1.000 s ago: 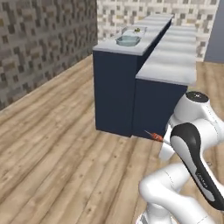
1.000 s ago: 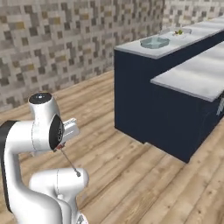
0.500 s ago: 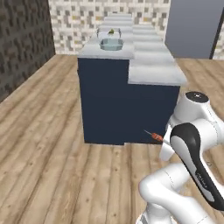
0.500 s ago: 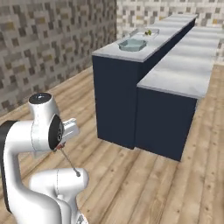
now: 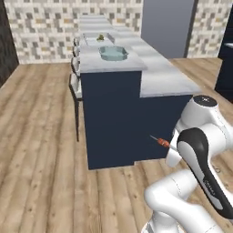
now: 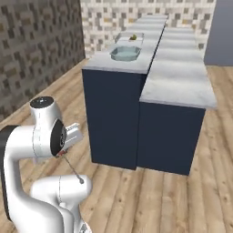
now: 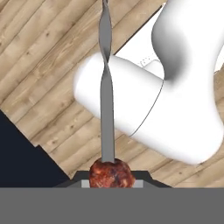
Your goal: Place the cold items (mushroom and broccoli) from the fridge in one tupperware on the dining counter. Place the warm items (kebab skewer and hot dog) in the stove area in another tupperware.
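Wood-floor kitchen, navy island with grey stone top (image 5: 164, 82) ahead. Gripper (image 7: 112, 181) fingers clamped shut on metal kebab skewer with browned meat (image 7: 107, 131). Clear glass tupperware (image 5: 113, 53) sits far; keep skewer level, approach squarely.

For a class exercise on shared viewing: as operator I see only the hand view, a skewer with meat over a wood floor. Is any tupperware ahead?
Observer: Yes. A clear tupperware sits on the dining counter ahead, near its close end.
Operator: Is there a second one?
Observer: Another container stands farther along that counter, with something green in it, too small to name.
Operator: Is the skewer over the countertop?
Observer: No. The kebab skewer is beside the arm, higher than the countertop, over the floor.
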### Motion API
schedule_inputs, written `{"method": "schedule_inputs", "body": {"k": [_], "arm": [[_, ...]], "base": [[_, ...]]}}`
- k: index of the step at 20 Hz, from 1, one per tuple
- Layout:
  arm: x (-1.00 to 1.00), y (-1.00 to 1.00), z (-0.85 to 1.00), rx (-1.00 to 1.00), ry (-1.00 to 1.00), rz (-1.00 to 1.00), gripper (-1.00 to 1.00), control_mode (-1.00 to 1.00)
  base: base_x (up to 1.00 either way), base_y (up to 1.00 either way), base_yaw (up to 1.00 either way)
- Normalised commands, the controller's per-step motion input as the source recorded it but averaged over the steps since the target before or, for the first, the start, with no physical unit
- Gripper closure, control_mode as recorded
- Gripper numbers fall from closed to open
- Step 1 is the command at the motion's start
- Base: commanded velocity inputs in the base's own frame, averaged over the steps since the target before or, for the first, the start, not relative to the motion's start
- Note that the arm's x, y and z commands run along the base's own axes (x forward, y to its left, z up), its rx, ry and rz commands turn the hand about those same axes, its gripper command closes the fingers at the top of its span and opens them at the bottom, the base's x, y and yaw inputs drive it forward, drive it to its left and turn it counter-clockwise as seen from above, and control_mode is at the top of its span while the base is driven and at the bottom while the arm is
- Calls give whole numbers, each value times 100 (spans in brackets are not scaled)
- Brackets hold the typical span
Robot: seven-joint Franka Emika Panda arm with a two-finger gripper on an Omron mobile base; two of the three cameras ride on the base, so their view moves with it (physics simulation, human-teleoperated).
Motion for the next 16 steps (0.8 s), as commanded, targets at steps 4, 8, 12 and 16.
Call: {"method": "schedule_inputs", "body": {"k": [4, 8, 12, 16], "arm": [[0, 0, 0, 0, 0, 0, 100, 100], [0, 0, 0, 0, 0, 0, 100, 100], [0, 0, 0, 0, 0, 0, 100, 100], [0, 0, 0, 0, 0, 0, 100, 100]], "base": [[89, 63, -45], [75, 57, -46], [59, 67, -45], [48, 74, -27]]}}
